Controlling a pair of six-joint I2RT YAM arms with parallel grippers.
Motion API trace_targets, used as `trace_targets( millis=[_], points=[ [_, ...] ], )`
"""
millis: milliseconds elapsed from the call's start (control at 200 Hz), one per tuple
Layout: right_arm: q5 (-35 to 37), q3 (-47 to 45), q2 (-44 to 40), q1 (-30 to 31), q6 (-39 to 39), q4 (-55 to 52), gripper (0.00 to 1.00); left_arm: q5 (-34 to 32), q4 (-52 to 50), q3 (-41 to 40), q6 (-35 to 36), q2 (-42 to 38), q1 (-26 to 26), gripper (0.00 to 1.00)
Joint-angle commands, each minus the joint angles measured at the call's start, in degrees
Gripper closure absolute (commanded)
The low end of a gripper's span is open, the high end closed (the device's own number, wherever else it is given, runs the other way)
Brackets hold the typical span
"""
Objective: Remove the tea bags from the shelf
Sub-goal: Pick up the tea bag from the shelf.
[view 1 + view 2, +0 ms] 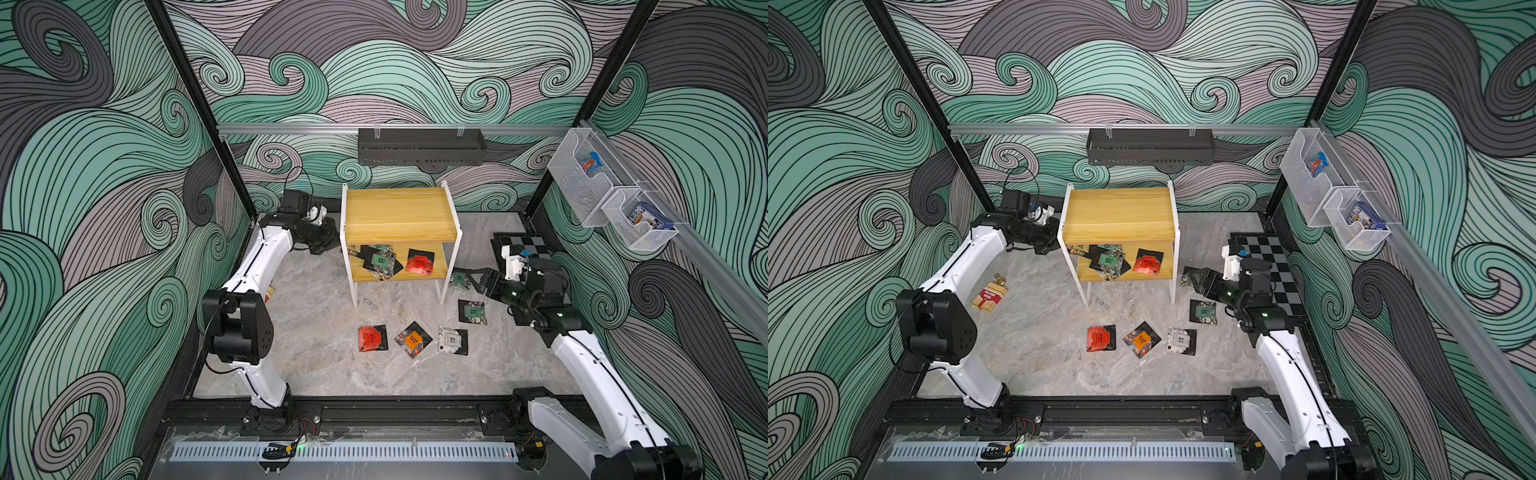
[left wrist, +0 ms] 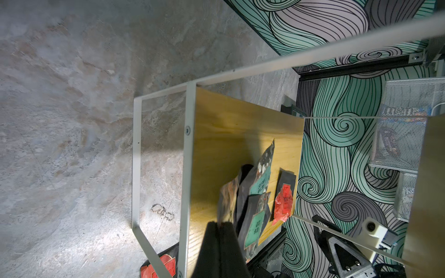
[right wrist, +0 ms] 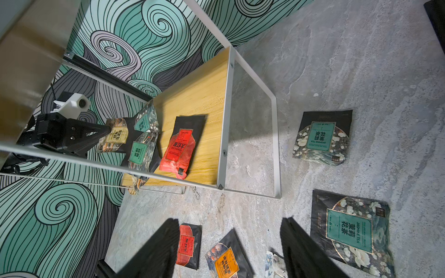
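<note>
Pinching the yellow-labelled tea bag at the left edge of the shelf, the closed left gripper may drag the overlapping teal tea bags askew; the right gripper gapes empty.

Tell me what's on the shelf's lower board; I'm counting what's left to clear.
Red tea bag lies apart; beside it a pile: two teal tea bags, a yellow tea bag gripped by the left end effector. Anything beneath is covered.

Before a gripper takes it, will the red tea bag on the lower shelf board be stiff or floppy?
Probably floppy: the red tea bag looks crumpled and puffy. Likely light, being a thin sachet. Pushed, its glossy skin may slide on the smooth lower board.
</note>
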Motion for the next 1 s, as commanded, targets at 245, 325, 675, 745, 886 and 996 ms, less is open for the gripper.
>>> trace_targets(
  millis=[245,325,675,745,886,996],
  points=[
    [-0.50,-0.73,-0.94,-0.19,-0.05,0.92,0.29,-6.27,-3.43,3.94,2.01,0.29,0.67,1.00],
    [-0.50,-0.86,-1.12,-0.19,-0.11,0.92,0.29,-6.28,-3.44,3.93,2.23,-0.58,1.60,1.00],
    [-0.75,-0.03,-0.11,-0.19,-0.22,1.13,0.29,-5.64,-0.62,-0.19,1.08,-6.32,5.16,1.00],
    [-1.04,0.32,0.07,-0.19,-0.21,1.18,0.30,-5.36,0.41,-1.44,0.64,-7.88,6.08,1.00],
    [-1.35,1.07,0.43,-0.19,-0.22,1.19,0.29,-5.31,1.34,-4.31,-0.09,-11.24,7.72,1.00],
    [-1.79,1.34,1.03,-0.15,0.19,1.17,0.30,-6.39,1.94,-8.01,-0.63,-14.40,8.73,1.00]
  ],
)
